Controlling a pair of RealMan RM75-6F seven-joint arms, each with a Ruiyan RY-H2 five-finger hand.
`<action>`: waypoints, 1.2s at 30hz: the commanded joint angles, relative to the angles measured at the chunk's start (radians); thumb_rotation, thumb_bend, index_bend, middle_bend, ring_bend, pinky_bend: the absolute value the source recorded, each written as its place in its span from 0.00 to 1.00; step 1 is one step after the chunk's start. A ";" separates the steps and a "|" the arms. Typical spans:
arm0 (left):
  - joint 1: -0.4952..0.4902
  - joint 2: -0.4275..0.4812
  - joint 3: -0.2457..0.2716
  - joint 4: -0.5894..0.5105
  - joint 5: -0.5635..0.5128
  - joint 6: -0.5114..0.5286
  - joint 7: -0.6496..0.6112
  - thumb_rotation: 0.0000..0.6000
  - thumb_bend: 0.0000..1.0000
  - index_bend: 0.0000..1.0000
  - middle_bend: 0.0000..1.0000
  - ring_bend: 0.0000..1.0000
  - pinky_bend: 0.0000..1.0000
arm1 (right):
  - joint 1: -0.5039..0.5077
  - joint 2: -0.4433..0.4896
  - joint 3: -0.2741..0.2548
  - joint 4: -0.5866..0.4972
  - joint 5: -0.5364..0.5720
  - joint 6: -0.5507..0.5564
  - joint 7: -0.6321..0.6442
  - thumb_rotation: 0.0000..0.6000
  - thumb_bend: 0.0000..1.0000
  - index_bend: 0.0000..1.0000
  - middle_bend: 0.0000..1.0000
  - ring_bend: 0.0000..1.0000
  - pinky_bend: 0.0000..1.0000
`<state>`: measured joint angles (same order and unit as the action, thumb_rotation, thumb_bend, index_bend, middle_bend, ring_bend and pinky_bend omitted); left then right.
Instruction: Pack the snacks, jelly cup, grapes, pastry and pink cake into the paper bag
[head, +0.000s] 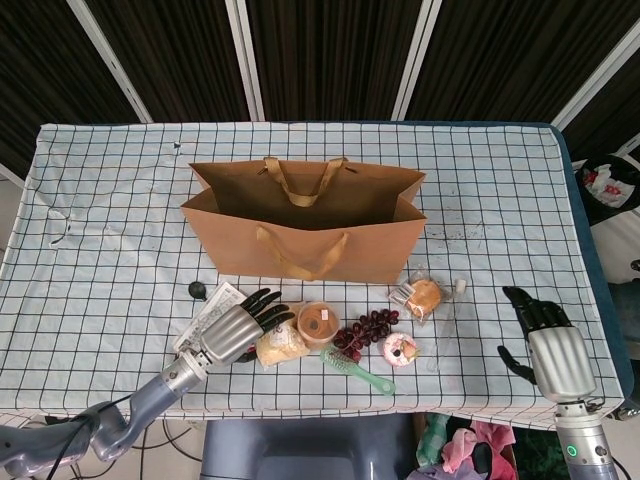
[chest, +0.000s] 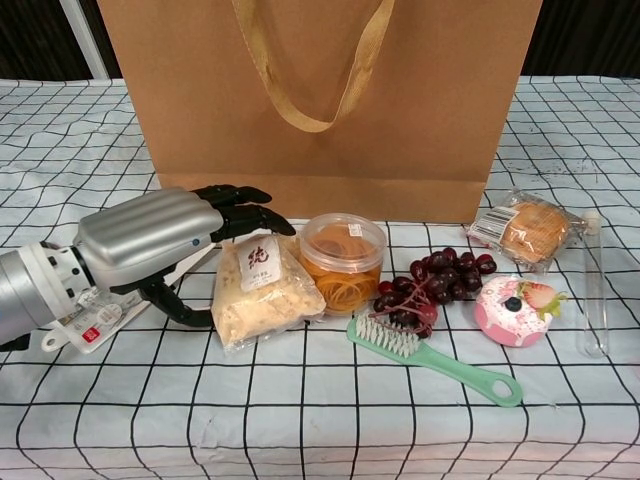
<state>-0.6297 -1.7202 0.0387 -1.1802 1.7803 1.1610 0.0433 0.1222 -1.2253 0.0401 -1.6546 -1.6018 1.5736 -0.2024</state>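
The brown paper bag (head: 305, 225) stands open mid-table and fills the top of the chest view (chest: 320, 100). In front lie a clear snack packet (chest: 262, 290), an orange jelly cup (chest: 343, 262), dark grapes (chest: 435, 280), a pink cake (chest: 512, 310) and a wrapped pastry (chest: 528, 232). My left hand (chest: 160, 240) lies at the packet's left edge, its fingers stretched over the top corner and its thumb low beside it. A flat white snack packet (chest: 90, 320) lies under that hand. My right hand (head: 550, 340) hovers at the table's right front with spread fingers, holding nothing.
A green brush (chest: 435, 358) lies in front of the grapes. A clear tube (chest: 592, 295) lies right of the cake. A small black object (head: 197, 290) sits left of the white packet. The checked cloth ends close in front of the items (head: 300, 405).
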 joint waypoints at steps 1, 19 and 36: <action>-0.003 -0.012 -0.004 0.010 -0.007 0.001 0.003 1.00 0.22 0.17 0.18 0.06 0.14 | -0.001 -0.005 0.002 0.008 -0.001 0.000 0.006 1.00 0.17 0.12 0.15 0.25 0.24; -0.027 -0.100 0.000 0.133 0.003 0.035 0.039 1.00 0.32 0.31 0.33 0.20 0.27 | -0.012 -0.012 0.001 0.023 -0.021 0.001 0.017 1.00 0.17 0.11 0.15 0.25 0.24; -0.029 -0.119 -0.035 0.212 0.025 0.197 -0.017 1.00 0.44 0.40 0.44 0.26 0.33 | -0.017 -0.008 0.005 0.021 -0.019 -0.003 0.016 1.00 0.17 0.12 0.15 0.25 0.24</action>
<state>-0.6617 -1.8514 0.0125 -0.9585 1.8027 1.3328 0.0422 0.1051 -1.2328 0.0452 -1.6341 -1.6213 1.5706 -0.1859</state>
